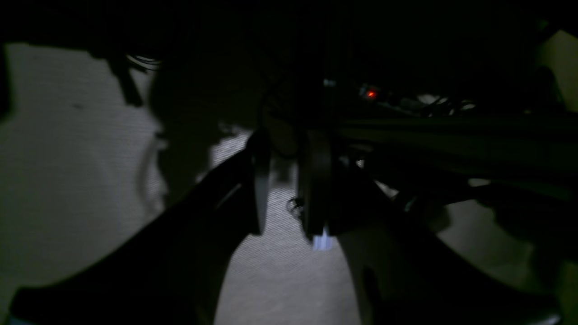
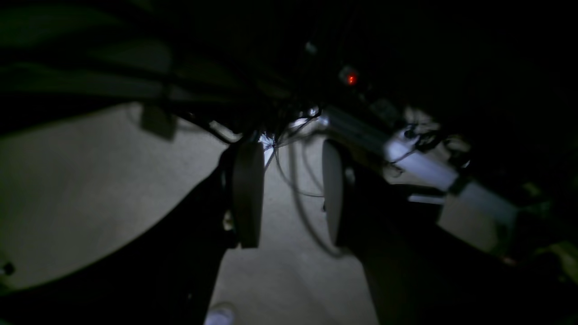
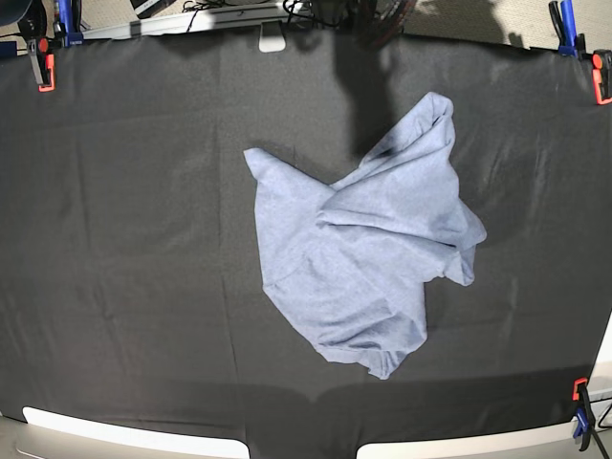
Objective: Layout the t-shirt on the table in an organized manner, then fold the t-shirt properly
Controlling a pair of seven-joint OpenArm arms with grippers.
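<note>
Here we see the t-shirt lying crumpled just right of the middle of the black desk, with no print or writing showing on it. Our left hand and right hand both stand partly open, holding nothing.

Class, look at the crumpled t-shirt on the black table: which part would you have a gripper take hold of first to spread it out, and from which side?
Probably the pointed corner of the t-shirt at its upper left in the base view, approached from the left: it lies flat, single-layered and away from the bunched folds on the right.
</note>
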